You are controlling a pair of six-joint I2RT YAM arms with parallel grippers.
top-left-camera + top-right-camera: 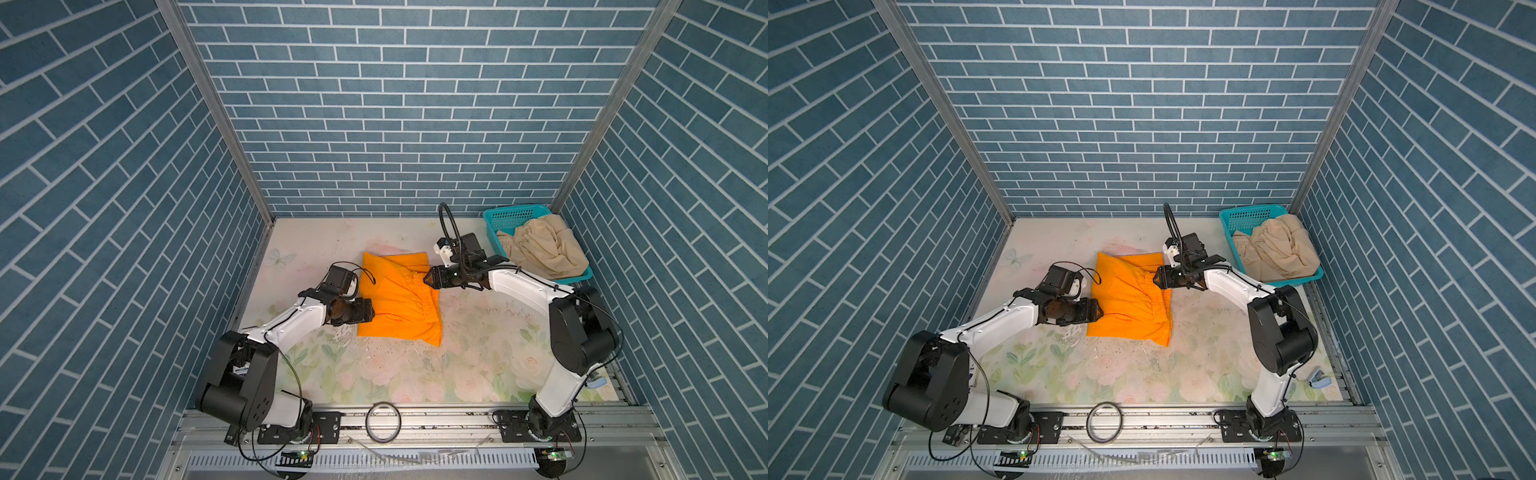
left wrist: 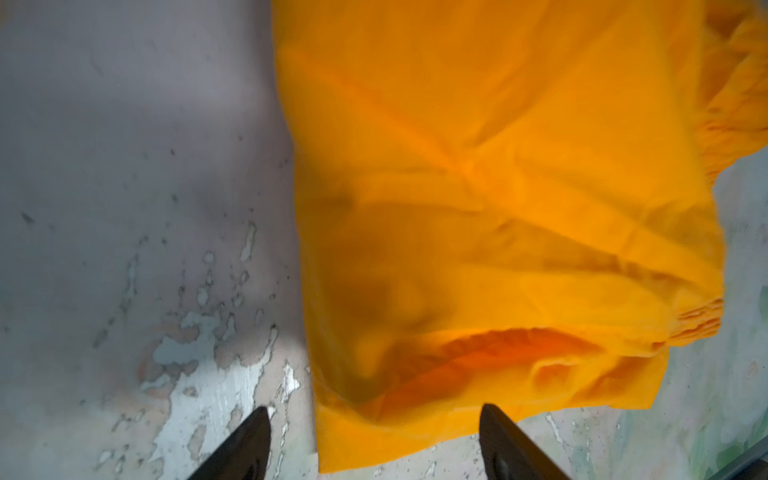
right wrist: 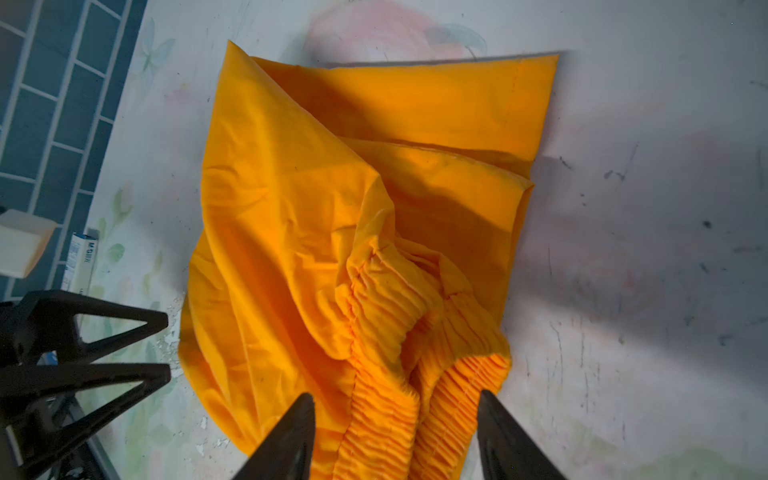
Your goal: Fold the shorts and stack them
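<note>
Top views, shorts: I count two pairs. The orange shorts (image 1: 399,303) lie folded over in the middle of the table (image 1: 457,365). The beige shorts (image 1: 540,249) sit heaped in the one teal basket (image 1: 510,217) at the far right corner.
Top views, grippers: two. The left gripper (image 1: 371,314) is at the orange pair's left edge, the right gripper (image 1: 426,277) at its waistband end.
Left wrist, jaws: spread apart with nothing pinched. The cloth's edge lies just ahead of my fingers (image 2: 249,440).
Left wrist, risk: I judge that a low pull-back could snag that edge and drag the fold open.
Right wrist, jaws: spread, straddling the bunched waistband (image 3: 386,332) and gripping nothing.
Right wrist, risk: the elastic humps up and the layers sit askew. Closing here could catch only one layer, and the stack would then sit lopsided.
</note>
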